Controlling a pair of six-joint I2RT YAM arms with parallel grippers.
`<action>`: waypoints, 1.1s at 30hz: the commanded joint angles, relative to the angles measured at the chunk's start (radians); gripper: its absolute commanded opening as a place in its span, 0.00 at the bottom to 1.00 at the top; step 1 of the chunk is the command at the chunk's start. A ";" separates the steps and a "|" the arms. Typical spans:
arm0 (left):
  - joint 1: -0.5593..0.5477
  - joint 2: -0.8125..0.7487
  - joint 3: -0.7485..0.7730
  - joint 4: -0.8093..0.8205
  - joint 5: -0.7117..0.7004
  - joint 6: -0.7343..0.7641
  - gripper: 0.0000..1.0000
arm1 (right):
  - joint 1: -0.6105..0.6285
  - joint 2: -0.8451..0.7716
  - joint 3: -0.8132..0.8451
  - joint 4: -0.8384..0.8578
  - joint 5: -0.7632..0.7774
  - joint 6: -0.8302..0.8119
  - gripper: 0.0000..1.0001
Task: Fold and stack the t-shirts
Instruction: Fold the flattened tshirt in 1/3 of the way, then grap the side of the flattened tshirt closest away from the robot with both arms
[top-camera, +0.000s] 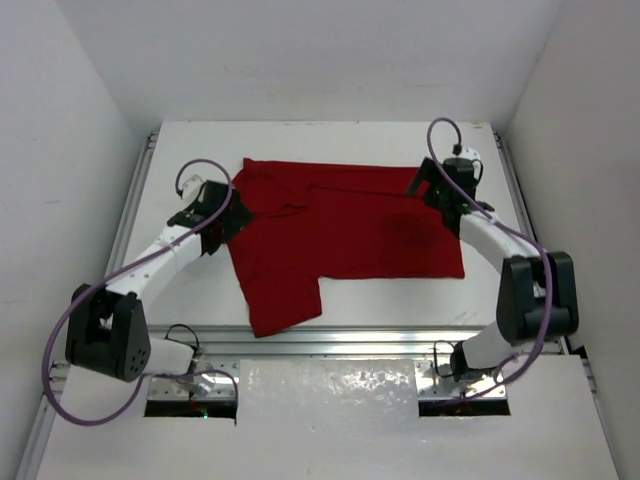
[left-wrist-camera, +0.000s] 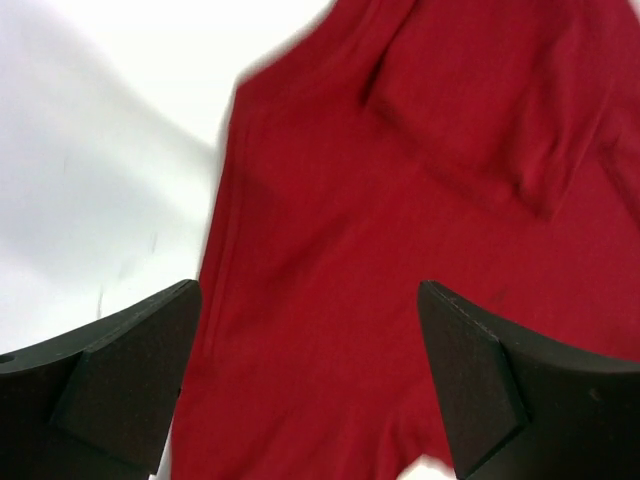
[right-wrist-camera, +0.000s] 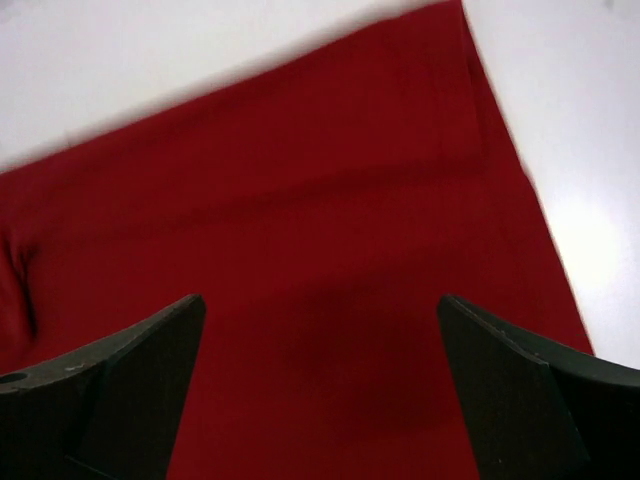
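Observation:
A plain dark red t-shirt (top-camera: 345, 232) lies partly folded on the white table, with a sleeve end reaching toward the near edge at the left. My left gripper (top-camera: 228, 218) is open and hovers over the shirt's left edge; the left wrist view shows red cloth (left-wrist-camera: 330, 250) between the spread black fingers (left-wrist-camera: 130, 370). My right gripper (top-camera: 432, 190) is open above the shirt's far right part; the right wrist view shows flat red cloth (right-wrist-camera: 320, 290) below its spread fingers (right-wrist-camera: 510, 390). Neither holds anything.
The white table (top-camera: 330, 140) is walled by white panels on three sides. A metal rail (top-camera: 330, 345) runs along the near edge. Purple cables loop from both arms. Bare table shows left of the shirt (left-wrist-camera: 90, 150) and right of it (right-wrist-camera: 580, 120).

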 joint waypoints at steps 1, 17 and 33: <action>-0.071 -0.094 -0.062 -0.173 0.080 -0.128 0.87 | 0.010 -0.140 -0.114 -0.223 -0.050 0.066 0.99; -0.611 -0.154 -0.303 -0.431 0.011 -0.493 0.71 | 0.008 -0.505 -0.310 -0.352 -0.292 -0.062 0.99; -0.681 -0.021 -0.354 -0.259 -0.120 -0.587 0.62 | -0.002 -0.579 -0.357 -0.291 -0.397 -0.077 0.99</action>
